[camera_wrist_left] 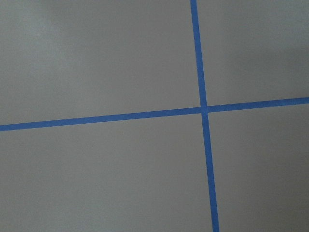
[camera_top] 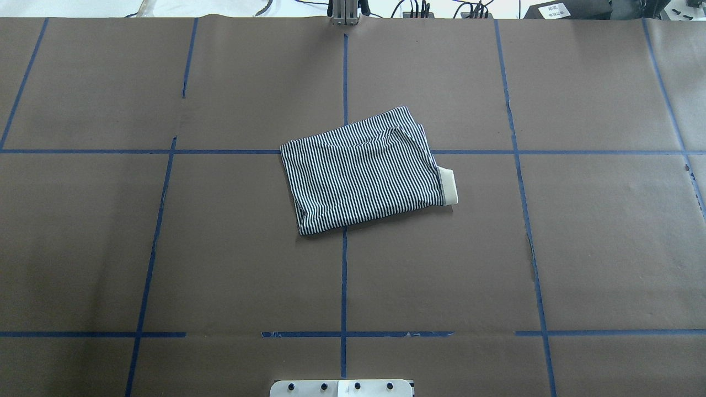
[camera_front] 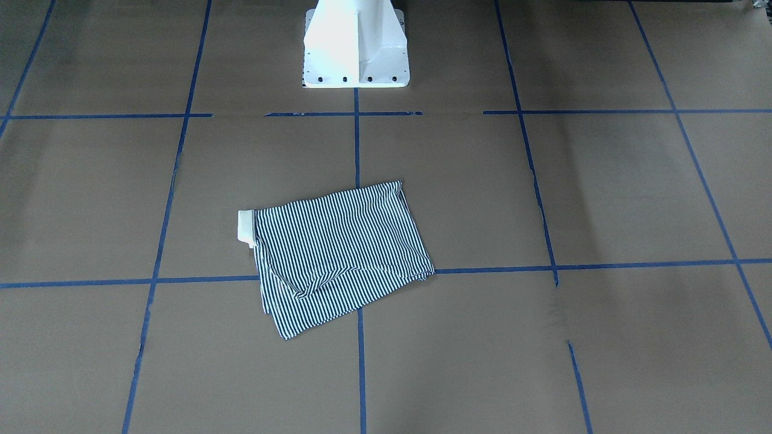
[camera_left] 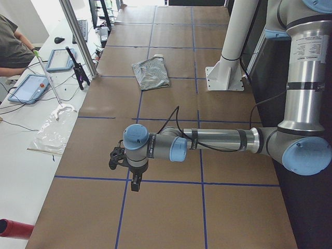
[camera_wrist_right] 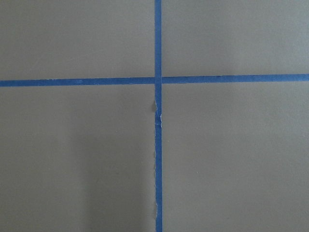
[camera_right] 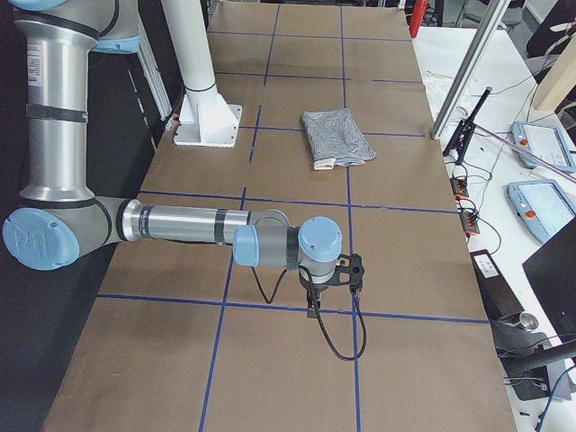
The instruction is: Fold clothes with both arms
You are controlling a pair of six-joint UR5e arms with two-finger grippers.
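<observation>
The striped polo shirt point(camera_front: 341, 253) lies folded into a compact rectangle near the middle of the table, and its cream collar point(camera_front: 246, 228) sticks out at one end. It also shows in the overhead view point(camera_top: 364, 171) and, small, in both side views point(camera_left: 150, 73) point(camera_right: 336, 137). Neither arm is near it. My left gripper point(camera_left: 135, 184) hangs over bare table far toward my left end. My right gripper point(camera_right: 312, 306) hangs over bare table far toward my right end. I cannot tell whether either is open or shut. Both wrist views show only brown table and blue tape.
The white pedestal base point(camera_front: 356, 48) stands behind the shirt. Blue tape lines point(camera_top: 344, 286) grid the brown table cover. A side desk with teach pendants point(camera_left: 30, 87) and an operator point(camera_left: 13, 44) runs along the far edge. A red object point(camera_left: 13, 228) lies near the left end.
</observation>
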